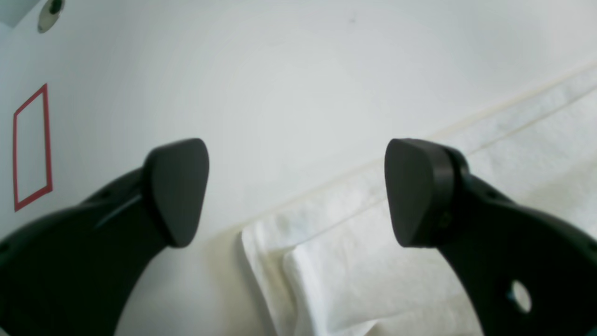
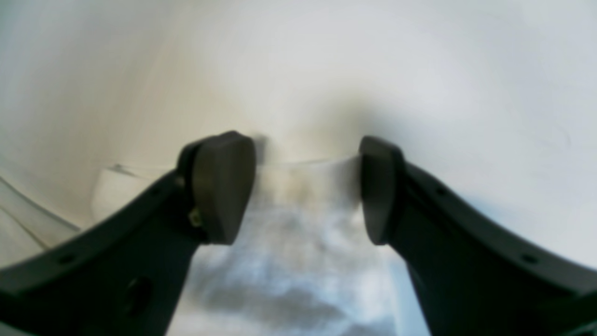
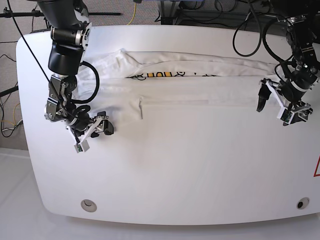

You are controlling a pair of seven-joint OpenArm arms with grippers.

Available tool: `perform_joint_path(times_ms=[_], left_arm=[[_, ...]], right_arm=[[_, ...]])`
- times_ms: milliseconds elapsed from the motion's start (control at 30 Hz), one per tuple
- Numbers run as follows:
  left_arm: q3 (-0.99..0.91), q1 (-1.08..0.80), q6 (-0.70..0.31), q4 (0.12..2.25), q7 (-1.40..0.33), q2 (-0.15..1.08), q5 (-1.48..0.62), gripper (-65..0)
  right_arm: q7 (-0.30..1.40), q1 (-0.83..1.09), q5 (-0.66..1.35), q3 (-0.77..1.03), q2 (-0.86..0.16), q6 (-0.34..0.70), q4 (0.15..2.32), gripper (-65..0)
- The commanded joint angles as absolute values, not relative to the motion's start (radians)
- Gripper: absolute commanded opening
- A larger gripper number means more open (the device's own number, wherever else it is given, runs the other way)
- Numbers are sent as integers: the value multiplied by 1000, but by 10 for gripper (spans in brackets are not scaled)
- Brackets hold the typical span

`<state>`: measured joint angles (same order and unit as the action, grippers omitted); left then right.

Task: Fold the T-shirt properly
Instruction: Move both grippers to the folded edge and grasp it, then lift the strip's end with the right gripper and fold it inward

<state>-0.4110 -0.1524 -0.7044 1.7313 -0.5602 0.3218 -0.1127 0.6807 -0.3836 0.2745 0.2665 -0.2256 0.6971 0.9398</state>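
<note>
T-shirt [image 3: 190, 87], upper centre of frame: soft, light, limp cloth, likely best pinched at end hems; left gripper [image 3: 277, 106] and right gripper [image 3: 92, 133] both spread, empty.

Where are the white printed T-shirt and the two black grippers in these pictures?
White printed cloth T-shirt [image 3: 190, 90]: base view, on the folded white body.
Left gripper [image 3: 278, 107]: base view, midway between its open black fingertips.
Right gripper [image 3: 95, 131]: base view, midway between its open fingertips, at the shirt's end.
</note>
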Motion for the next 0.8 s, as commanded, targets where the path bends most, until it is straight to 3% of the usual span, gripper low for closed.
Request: perform_joint_path(times_ms=[0, 267, 333, 767], left_arm=[[-416, -146, -698, 1744, -547, 339, -124, -90], [-416, -151, -698, 1741, -548, 341, -127, -93], [-411, -152, -698, 1739, -543, 343, -132, -91], [-413, -159, -698, 1740, -539, 341, -128, -91]], right_arm=[[682, -383, 272, 260, -233, 698, 958, -361], [706, -349, 267, 250, -224, 698, 1029, -606], [760, -325, 269, 233, -217, 698, 1132, -650], [1078, -195, 396, 205, -204, 698, 1525, -650]])
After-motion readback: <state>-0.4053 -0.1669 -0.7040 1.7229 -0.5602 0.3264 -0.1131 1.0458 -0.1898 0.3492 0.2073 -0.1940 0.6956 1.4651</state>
